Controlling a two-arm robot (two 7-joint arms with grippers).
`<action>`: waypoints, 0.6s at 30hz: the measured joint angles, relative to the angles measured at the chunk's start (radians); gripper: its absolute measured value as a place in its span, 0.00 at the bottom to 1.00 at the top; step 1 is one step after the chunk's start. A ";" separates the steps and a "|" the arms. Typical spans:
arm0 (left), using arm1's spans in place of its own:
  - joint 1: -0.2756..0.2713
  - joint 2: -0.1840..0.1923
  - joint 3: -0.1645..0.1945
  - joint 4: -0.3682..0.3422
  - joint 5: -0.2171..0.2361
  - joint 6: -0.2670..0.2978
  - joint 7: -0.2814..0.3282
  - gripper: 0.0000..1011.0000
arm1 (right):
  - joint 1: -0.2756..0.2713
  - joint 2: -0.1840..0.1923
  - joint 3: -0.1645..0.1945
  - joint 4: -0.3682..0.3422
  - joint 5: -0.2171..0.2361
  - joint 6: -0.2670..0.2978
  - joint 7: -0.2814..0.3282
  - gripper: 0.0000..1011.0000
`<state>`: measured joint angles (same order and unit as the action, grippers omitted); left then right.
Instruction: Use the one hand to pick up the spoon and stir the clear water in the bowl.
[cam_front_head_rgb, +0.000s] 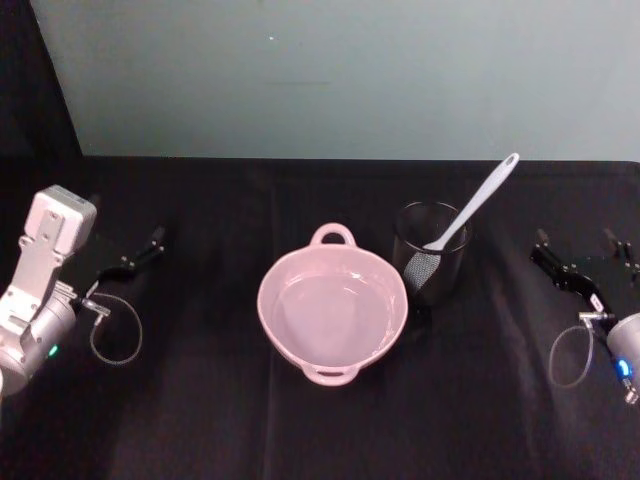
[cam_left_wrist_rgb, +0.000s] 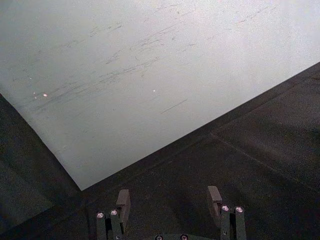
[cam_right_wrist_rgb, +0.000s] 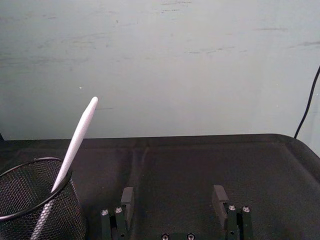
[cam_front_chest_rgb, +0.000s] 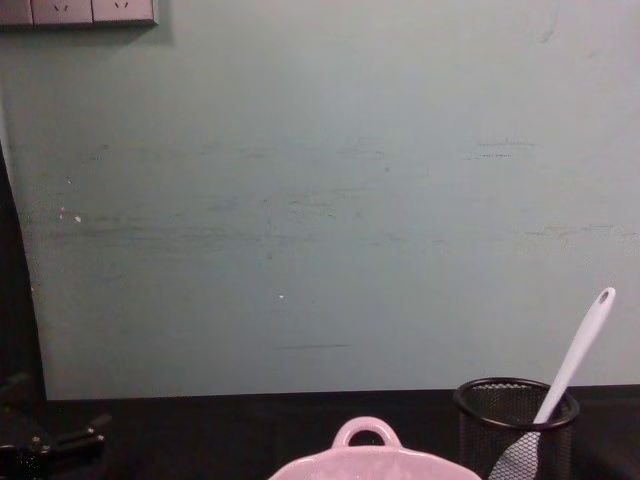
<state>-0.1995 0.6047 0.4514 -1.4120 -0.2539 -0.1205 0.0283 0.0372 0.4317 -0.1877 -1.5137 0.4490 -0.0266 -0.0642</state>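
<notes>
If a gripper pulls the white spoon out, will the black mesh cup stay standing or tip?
The mesh cup looks light, being open wire, so it may tip or slide. The spoon leans on its rim, so a sideways pull would probably drag it toward the bowl. A straight lift seems safer.

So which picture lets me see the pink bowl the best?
The head view: it looks down into the whole bowl, rim and both handles. The chest view catches just its top edge and one handle.
</notes>
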 joint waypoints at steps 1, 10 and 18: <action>0.000 0.000 0.000 0.000 0.000 0.000 0.000 1.00 | 0.000 0.000 0.000 0.000 0.000 0.000 0.000 0.99; 0.000 0.000 0.000 0.000 0.000 0.000 0.000 1.00 | -0.001 0.001 0.000 -0.001 0.001 0.001 0.000 0.99; 0.000 0.000 0.000 0.000 0.000 0.000 0.000 1.00 | -0.001 0.001 0.000 -0.002 0.001 0.001 0.000 0.99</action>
<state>-0.1995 0.6047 0.4514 -1.4120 -0.2539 -0.1205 0.0283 0.0364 0.4331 -0.1877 -1.5156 0.4501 -0.0253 -0.0642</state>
